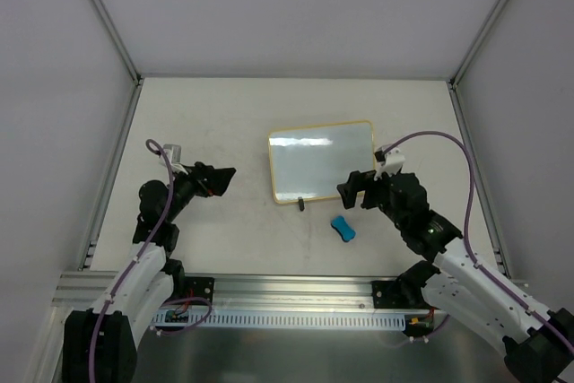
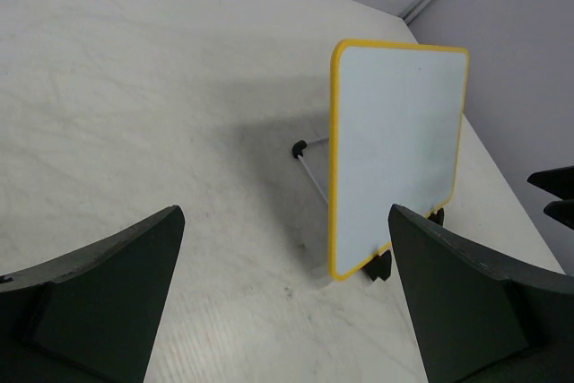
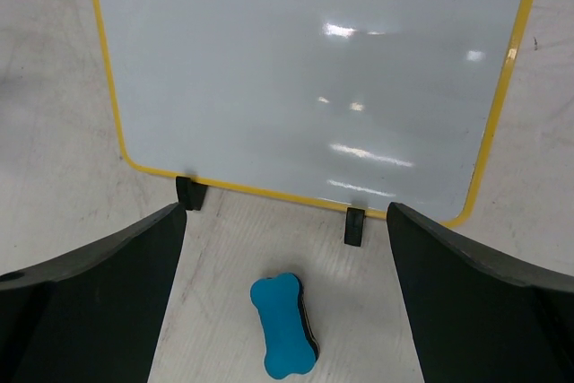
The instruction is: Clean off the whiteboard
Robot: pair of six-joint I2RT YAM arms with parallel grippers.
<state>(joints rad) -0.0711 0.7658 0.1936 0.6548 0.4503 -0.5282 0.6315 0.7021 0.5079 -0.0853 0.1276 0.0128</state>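
**Entry: right claw point(image 1: 357, 187) and what lies around it**

**Hazards, listed outward**
1. A small blue bone-shaped foam eraser point(image 3: 284, 325) lies loose on the pale, scuffed tabletop point(image 1: 206, 114). In the wrist view it is framed between the broad black fingers point(image 3: 90, 302). If the claw is lowered off-centre, the eraser is likely to be nudged aside or tipped instead of being caught.
2. Just beyond the eraser stands the small glossy whiteboard with rounded corners and a thin yellow frame point(image 3: 305, 69). It is propped at a tilt on two small black feet point(image 3: 189, 193) and a thin metal rear strut point(image 2: 312, 175). No anchoring is seen, so it is judged that a firm wiping stroke could slide the board away or fold it backward.
3. A finger passed close along the lower frame could catch a foot and turn the board.
4. No writing can be made out through the glare on the board, so faint marks may be there and could be missed.

**Claw state**
- The right claw is spread to its full width. Nothing is held or touched, and it hangs near the board's lower edge.
- The left claw point(image 1: 218, 180) is also spread wide and empty. It is kept well apart from the board, on the board's left side, and is turned toward it.

**Location of the task item**
The whiteboard is placed near the middle of the tabletop, between the two claws. The eraser lies just in front of its lower edge, between the feet.
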